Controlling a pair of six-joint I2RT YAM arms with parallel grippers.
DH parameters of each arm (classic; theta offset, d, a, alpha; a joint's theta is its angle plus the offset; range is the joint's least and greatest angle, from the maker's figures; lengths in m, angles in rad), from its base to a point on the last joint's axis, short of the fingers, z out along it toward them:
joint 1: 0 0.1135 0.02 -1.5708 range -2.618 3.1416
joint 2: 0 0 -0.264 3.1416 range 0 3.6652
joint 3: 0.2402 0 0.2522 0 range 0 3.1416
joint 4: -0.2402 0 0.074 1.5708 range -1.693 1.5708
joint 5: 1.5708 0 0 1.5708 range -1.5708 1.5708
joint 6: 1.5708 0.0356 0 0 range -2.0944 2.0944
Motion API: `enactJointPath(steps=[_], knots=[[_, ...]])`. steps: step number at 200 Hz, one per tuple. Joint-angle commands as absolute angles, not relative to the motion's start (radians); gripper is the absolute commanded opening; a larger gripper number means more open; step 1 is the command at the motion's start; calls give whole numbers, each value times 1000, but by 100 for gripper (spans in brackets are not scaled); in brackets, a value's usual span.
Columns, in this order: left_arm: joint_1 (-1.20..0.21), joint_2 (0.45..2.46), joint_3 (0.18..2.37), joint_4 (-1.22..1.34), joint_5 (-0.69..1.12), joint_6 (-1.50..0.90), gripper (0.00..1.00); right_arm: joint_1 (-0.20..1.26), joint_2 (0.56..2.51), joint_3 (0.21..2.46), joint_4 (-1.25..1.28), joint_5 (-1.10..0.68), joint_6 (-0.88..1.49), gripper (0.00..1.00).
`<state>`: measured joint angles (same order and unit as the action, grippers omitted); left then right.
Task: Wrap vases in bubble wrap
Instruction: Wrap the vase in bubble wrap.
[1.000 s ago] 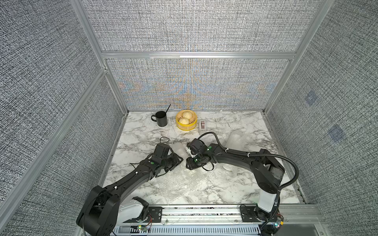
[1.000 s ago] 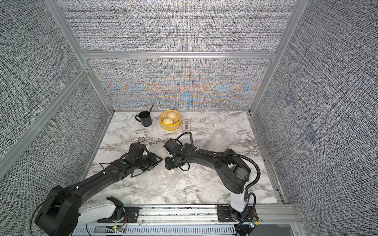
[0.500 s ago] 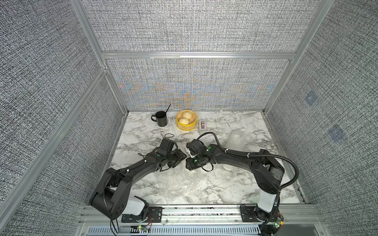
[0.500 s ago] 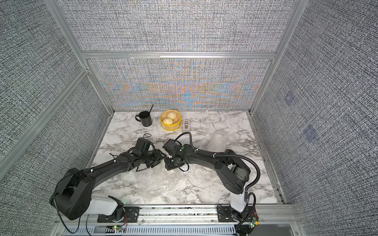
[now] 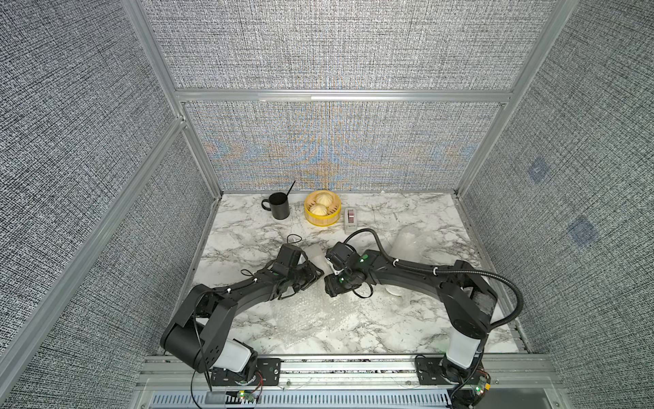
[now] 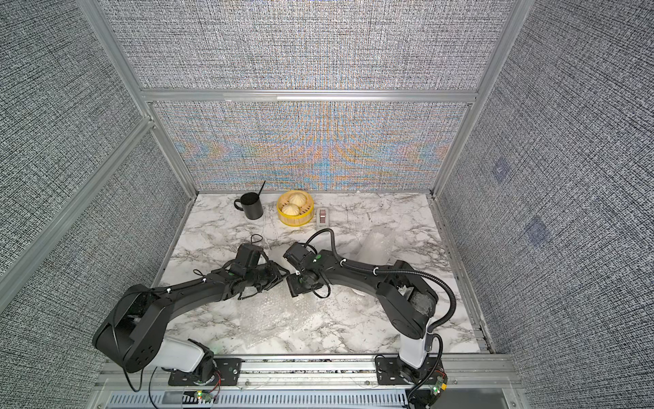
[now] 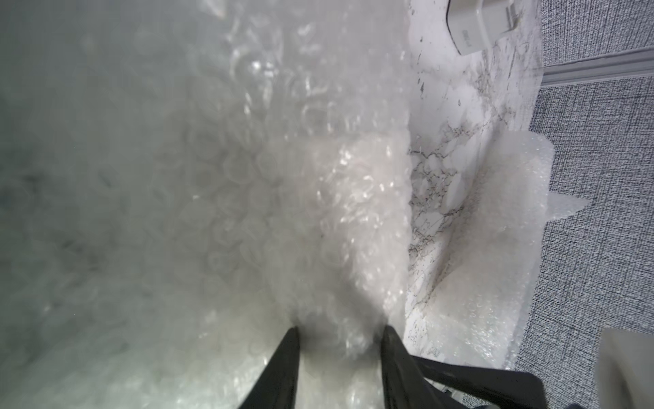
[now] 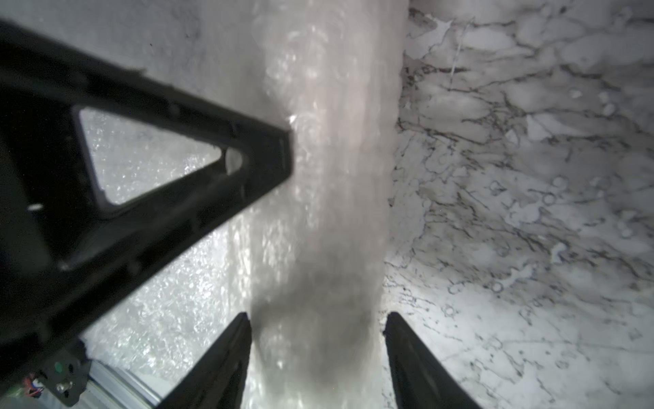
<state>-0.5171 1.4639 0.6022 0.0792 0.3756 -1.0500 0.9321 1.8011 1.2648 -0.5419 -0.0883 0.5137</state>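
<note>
Bubble wrap (image 8: 329, 177), rolled into a pale tube around what I took for one of the vases, was held low over the counter (image 5: 247, 233) between the two arms. Over the last second the left hand had come down and inward a little, and the left fingers (image 7: 283, 371) now pinched the roll. The right arm had hardly stirred, and the right fingers (image 8: 226, 371) stood apart around the roll, one just clear of the plastic. To my eye the left was taking over the hold so the wrap wouldn't spring loose. A flat sheet (image 5: 311, 311) lay spread nearer the front, and a second wrapped bundle (image 5: 407, 244) lay beyond the right arm. At the back, a black mug (image 5: 279, 210) held a thin stick, and a yellow basket (image 5: 322, 222) held two buns (image 5: 319, 209).
</note>
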Motion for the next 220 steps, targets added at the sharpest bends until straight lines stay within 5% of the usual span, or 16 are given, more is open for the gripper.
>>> enactJointPath(steps=[1, 141, 220], knots=[[-518, 1460, 569, -45, 306, -1042, 37, 933, 1771, 1236, -570, -120, 519, 69], [-514, 1373, 467, -87, 255, -1046, 37, 1037, 1792, 1179, -528, -64, 530, 72], [-512, 1352, 440, -92, 244, -1053, 37, 991, 1634, 1169, -508, -86, 557, 85]])
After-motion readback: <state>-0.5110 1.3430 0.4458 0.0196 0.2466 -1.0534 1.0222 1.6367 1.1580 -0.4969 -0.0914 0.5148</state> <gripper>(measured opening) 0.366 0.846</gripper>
